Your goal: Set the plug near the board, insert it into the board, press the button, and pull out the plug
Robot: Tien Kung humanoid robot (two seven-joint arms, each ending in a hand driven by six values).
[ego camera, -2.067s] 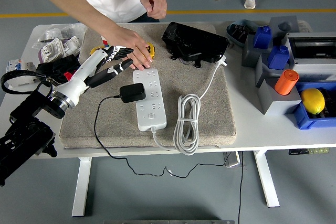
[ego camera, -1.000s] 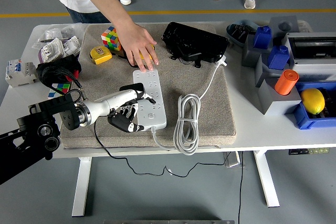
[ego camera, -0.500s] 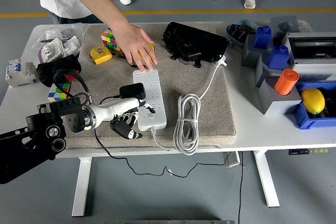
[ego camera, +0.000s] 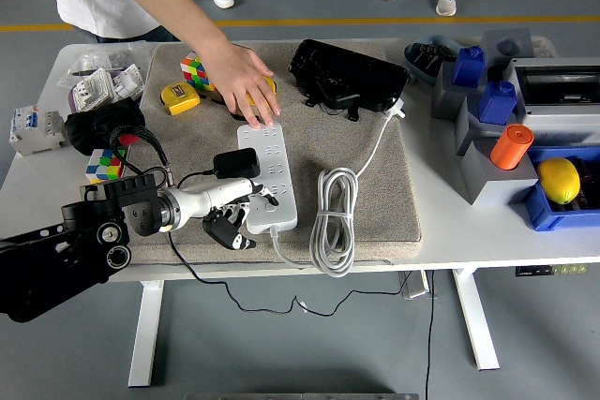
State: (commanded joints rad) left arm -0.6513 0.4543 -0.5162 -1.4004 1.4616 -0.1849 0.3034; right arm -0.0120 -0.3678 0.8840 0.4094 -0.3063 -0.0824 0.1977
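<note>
presently the left hand (ego camera: 232, 213) lay low over the beige mat (ego camera: 187, 152), at the near-left corner of the white power strip (ego camera: 267, 178). its white-tipped fingers (ego camera: 251, 196) were loosely curled, some touching the strip's near-left edge, others hanging down toward the mat; they gripped nothing that could be made out. the black plug (ego camera: 236, 164) sat just beside the strip's left edge, a little beyond the hand, its black cord (ego camera: 174, 231) running back past the wrist and off the table's near edge. whether the plug was seated in a socket or only resting against the strip could not be told.

a person's hand (ego camera: 242, 83) reached in from the far side, palm down, fingers spread, fingertips on the far end of the strip. it partly covered something yellow. a rubik's cube (ego camera: 198, 71) and a yellow tape measure (ego camera: 179, 97) lay just left of that hand. the strip's own white cable (ego camera: 335, 217) was coiled to its right on the mat, with a black bag (ego camera: 345, 75) beyond it.
</note>
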